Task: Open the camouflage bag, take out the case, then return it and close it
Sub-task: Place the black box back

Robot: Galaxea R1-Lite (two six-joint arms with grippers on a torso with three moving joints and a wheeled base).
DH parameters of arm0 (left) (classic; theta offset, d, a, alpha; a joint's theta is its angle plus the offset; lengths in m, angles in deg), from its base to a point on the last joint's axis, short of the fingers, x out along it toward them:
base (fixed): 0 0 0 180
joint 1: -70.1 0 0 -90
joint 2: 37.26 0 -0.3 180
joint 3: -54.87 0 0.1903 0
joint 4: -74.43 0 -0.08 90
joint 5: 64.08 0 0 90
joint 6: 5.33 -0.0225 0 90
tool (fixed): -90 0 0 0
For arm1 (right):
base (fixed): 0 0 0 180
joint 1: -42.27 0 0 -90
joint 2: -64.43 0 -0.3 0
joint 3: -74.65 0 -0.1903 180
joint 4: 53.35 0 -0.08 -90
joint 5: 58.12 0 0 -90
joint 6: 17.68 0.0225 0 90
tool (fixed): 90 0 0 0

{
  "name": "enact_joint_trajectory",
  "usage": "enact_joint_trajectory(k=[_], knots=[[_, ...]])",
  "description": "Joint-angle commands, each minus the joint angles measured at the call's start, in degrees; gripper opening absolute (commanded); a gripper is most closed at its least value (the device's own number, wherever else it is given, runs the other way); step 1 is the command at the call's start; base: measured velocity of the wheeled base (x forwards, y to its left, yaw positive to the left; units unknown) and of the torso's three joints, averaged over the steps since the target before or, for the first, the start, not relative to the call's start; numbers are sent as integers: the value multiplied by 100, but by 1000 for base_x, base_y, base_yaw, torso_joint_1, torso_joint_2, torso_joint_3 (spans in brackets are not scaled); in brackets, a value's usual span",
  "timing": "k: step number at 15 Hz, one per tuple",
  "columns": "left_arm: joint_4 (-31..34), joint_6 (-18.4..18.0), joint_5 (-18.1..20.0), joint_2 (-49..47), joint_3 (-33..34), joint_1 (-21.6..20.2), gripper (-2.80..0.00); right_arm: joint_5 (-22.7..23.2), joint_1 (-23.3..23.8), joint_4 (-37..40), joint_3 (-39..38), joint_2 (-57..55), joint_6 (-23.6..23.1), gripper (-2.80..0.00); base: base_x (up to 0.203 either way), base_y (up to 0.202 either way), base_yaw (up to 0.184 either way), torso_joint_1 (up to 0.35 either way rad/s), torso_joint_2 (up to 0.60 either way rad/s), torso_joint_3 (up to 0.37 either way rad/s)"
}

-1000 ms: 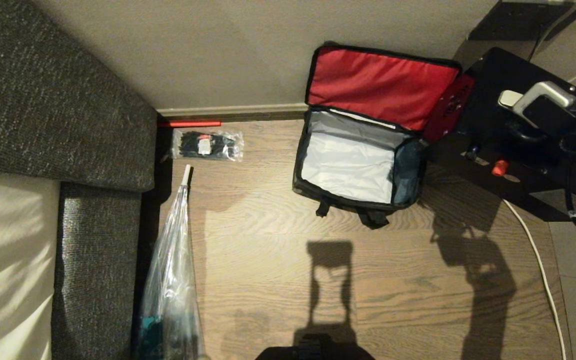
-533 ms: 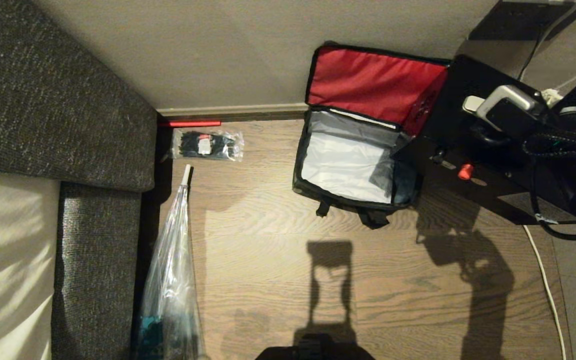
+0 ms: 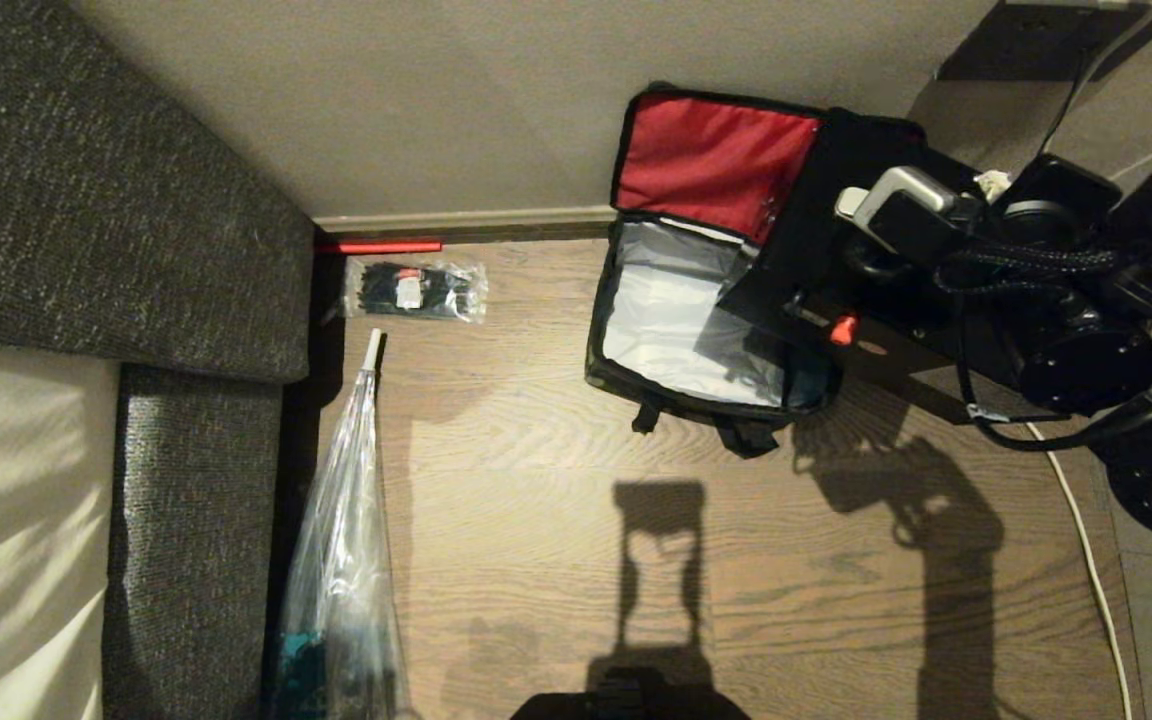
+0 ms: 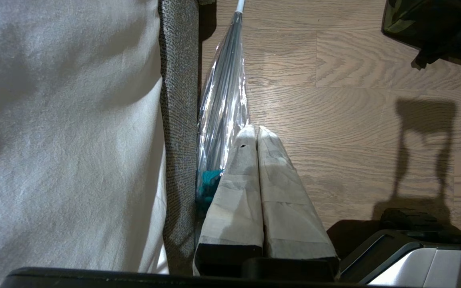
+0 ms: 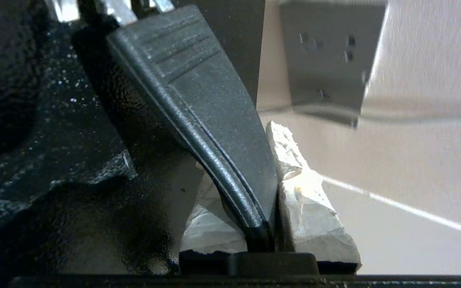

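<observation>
The camouflage bag [image 3: 681,335] lies open on the wood floor by the wall. Its red-lined lid [image 3: 706,160] leans back and its pale grey interior holds nothing. The black case [image 3: 806,235] hangs tilted over the bag's right side, covering part of the lid and the right wall. My right gripper [image 3: 881,255] is shut on the case's black handle [image 5: 214,100], which sits clamped between the taped fingers [image 5: 302,188]. My left gripper [image 4: 254,132] is parked high at the near left beside the grey upholstery, shut with nothing in it.
A clear packet of black cable ties [image 3: 416,288] and a red stick [image 3: 381,246] lie by the skirting. A wrapped umbrella [image 3: 346,540] lies along the grey upholstered furniture [image 3: 106,200]. A white cable [image 3: 1086,540] runs down the right. A wall socket [image 5: 326,60] faces the right wrist.
My right arm has swung left with the case, from beside the bag to over its right side, now hiding part of the red lid. The bag and left arm stayed still.
</observation>
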Motion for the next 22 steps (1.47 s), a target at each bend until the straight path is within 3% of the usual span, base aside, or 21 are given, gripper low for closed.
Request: enact_joint_trajectory(k=[1,12,22], knots=[[-1,1,-2,9,-1,-1,-280,-16,-199,-30,199,-270,-50,-280,0,0,0,0,0,0],[-1,1,-2,9,-1,-1,-280,-151,-840,-13,1343,-1226,-134,-280,0,0,0,0,0,0],[-1,1,-2,9,-1,-1,-280,-108,-1034,36,1897,-1773,-131,-280,0,0,0,0,0,0]])
